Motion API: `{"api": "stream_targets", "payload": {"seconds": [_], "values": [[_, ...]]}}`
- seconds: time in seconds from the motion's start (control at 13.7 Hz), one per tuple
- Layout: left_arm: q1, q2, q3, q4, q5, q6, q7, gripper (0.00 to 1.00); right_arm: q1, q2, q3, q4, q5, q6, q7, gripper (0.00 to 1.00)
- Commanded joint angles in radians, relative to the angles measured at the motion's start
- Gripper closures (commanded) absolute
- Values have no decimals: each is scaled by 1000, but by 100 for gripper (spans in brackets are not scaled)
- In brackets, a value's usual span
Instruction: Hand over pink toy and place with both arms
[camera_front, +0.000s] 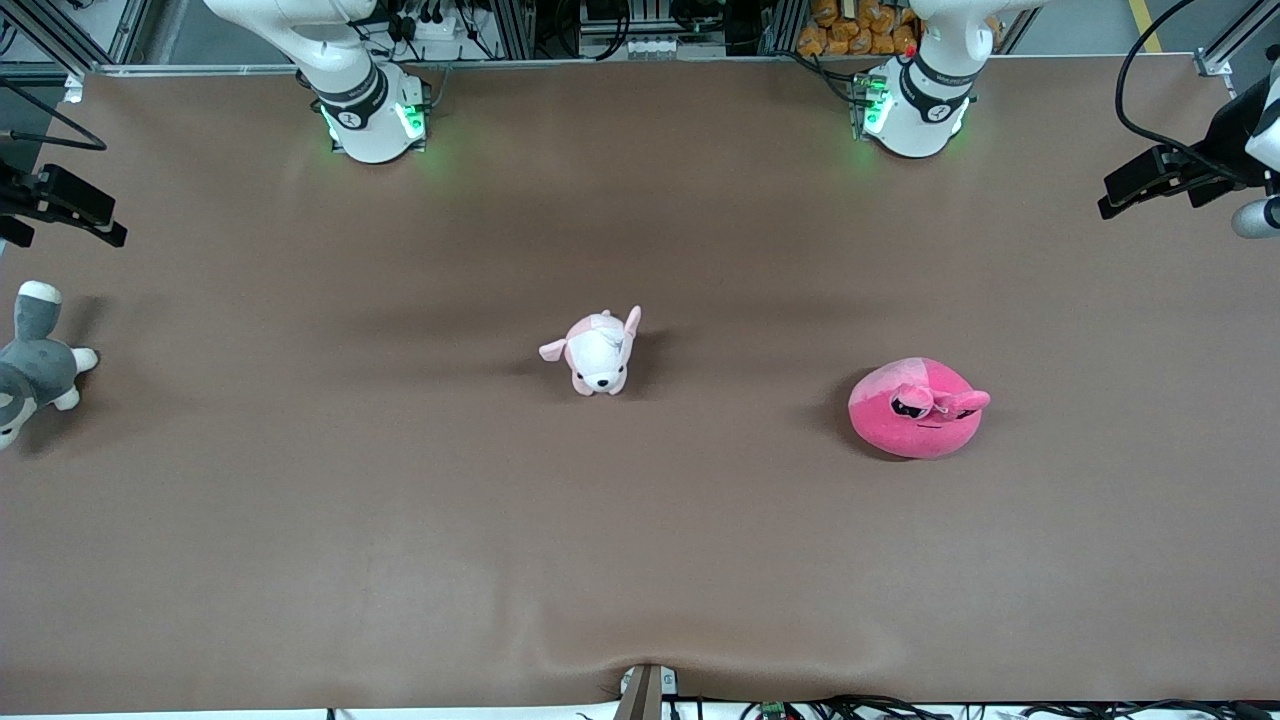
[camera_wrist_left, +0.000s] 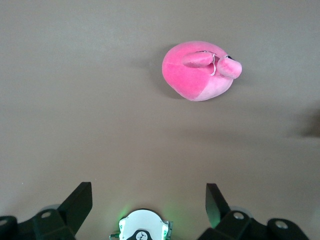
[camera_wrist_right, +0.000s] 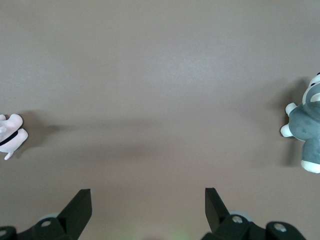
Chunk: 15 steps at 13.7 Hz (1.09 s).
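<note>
The pink toy (camera_front: 912, 420) is a round hot-pink plush with black sunglasses eyes, lying on the brown table toward the left arm's end. It also shows in the left wrist view (camera_wrist_left: 192, 75). My left gripper (camera_front: 1125, 195) hangs high over the table's edge at the left arm's end, well apart from the toy. In the left wrist view the left gripper (camera_wrist_left: 148, 192) is open and empty. My right gripper (camera_front: 85, 215) hangs high over the right arm's end of the table. In the right wrist view the right gripper (camera_wrist_right: 147, 195) is open and empty.
A pale pink-and-white plush puppy (camera_front: 600, 355) sits mid-table; its edge shows in the right wrist view (camera_wrist_right: 10, 135). A grey-and-white plush animal (camera_front: 35, 365) lies at the right arm's end, also in the right wrist view (camera_wrist_right: 307, 130). The brown cloth bulges at the near edge (camera_front: 640, 655).
</note>
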Motion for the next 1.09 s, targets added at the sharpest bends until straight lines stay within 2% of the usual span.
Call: {"api": "stream_targets", "payload": {"seconds": [0.0, 0.87, 1.02], "values": [[2, 14, -5, 27, -3, -21, -20, 0, -3, 7, -1, 17, 4, -19, 1, 0], [2, 13, -5, 30, -2, -24, -63, 0, -3, 8, -1, 17, 6, -34, -2, 0], [2, 11, -8, 29, 0, -24, -130, 0, -4, 8, -1, 17, 6, -34, -2, 0]]}}
